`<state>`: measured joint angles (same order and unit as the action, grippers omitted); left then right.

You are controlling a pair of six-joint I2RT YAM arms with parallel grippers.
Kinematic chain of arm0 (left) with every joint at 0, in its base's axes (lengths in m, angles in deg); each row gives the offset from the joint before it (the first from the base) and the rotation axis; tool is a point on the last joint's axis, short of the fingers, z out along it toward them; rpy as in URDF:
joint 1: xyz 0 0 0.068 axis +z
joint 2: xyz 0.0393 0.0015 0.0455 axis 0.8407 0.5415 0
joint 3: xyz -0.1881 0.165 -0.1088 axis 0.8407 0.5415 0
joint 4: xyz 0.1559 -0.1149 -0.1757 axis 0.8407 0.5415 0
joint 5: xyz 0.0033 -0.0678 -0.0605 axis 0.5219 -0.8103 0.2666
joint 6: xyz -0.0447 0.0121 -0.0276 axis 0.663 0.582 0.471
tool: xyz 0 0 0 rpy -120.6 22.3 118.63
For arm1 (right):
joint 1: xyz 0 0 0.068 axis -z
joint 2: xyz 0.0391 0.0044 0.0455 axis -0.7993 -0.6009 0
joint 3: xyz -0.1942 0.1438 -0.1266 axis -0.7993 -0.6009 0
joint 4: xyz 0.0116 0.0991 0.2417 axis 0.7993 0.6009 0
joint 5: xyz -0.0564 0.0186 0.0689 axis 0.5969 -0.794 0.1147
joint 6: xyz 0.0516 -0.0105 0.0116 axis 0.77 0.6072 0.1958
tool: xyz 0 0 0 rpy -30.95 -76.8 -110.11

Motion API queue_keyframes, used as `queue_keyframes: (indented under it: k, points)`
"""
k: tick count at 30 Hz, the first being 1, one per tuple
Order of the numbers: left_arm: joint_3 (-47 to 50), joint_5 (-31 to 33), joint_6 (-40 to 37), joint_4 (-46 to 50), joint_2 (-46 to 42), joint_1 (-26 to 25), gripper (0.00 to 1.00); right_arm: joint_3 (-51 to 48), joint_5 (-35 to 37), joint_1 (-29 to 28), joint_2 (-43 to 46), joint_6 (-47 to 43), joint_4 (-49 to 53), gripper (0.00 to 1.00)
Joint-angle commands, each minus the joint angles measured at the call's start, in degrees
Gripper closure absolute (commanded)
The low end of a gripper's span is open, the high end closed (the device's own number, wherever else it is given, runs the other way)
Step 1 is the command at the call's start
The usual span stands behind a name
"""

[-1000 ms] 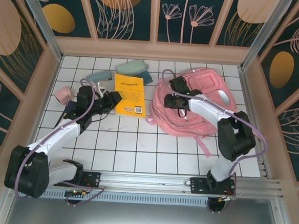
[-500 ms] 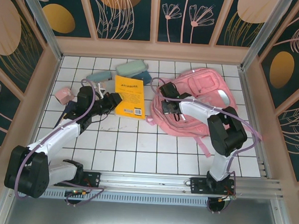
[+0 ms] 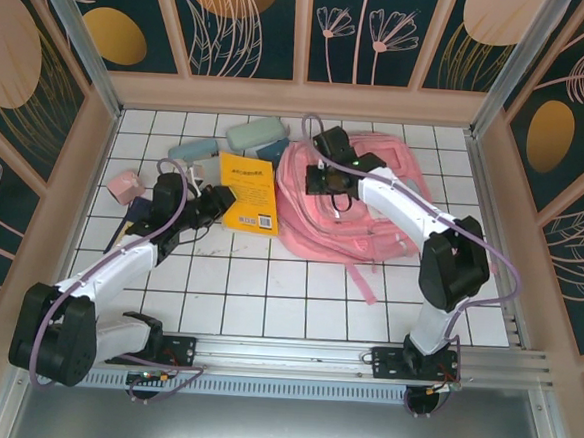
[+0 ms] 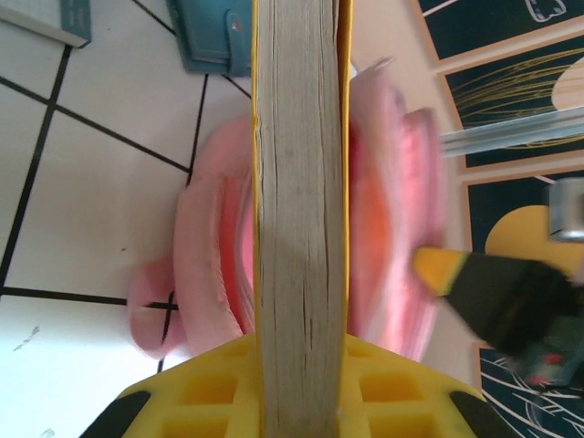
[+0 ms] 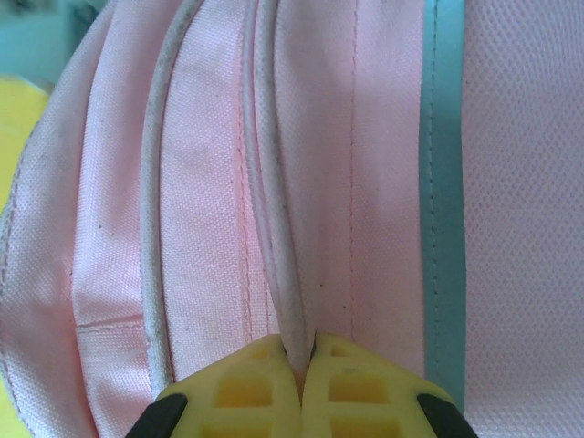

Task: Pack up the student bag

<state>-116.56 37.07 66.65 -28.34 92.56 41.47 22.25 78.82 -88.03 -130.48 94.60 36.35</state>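
Log student bag (image 3: 372, 220) slumped right of centre on tiled table (image 3: 267, 287), left rim bunched and raised. Log yellow book (image 3: 251, 191) just left of it, page block aimed at the pink folds. Find right gripper (image 3: 327, 176) pinched tight on the bag's white piping (image 5: 274, 228), and left gripper (image 3: 205, 201) clamped across the book's covers.

To do well: draw piping up and away to gape the mouth, hold taut, then feed book in straight, clear of the folds. Possibly an open mouth between those folds; too blurred to confirm.

Cover print too small to read; no brand legible.
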Motion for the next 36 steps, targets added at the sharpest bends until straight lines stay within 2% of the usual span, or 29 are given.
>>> queue_keyframes:
  k: [1,4,8,14,21,28,36]
  points:
    - [1.08,-0.58,1.6,-9.48,1.53,0.37,1.0,5.26,-8.92,1.94,4.65,3.29,-1.45,1.0]
    - [1.73,-2.39,5.24,-15.49,4.18,0.25,1.0,7.05,-15.15,3.28,5.78,5.9,-2.72,1.0]
    - [1.2,-1.81,8.02,-20.68,6.67,-1.27,1.0,7.15,-24.51,8.51,7.61,10.12,-6.81,1.0]
    - [-3.24,1.27,11.28,-27.77,14.4,-7.88,1.0,6.03,-32.0,12.55,9.48,16.56,-12.56,1.0]
    - [-14.75,2.84,15.44,-32.97,27.68,-16.8,1.0,5.44,-33.84,12.97,8.96,19.23,-14.49,1.0]
    - [-22.86,5.51,16.93,-31.09,34.7,-20.61,1.0,4.24,-34.12,12.98,9.1,19.74,-15.54,1.0]
    - [-31.24,8.97,14.8,-25.91,42.25,-24.7,1.0,3.47,-36.71,13.05,8.74,21.82,-18.76,1.0]
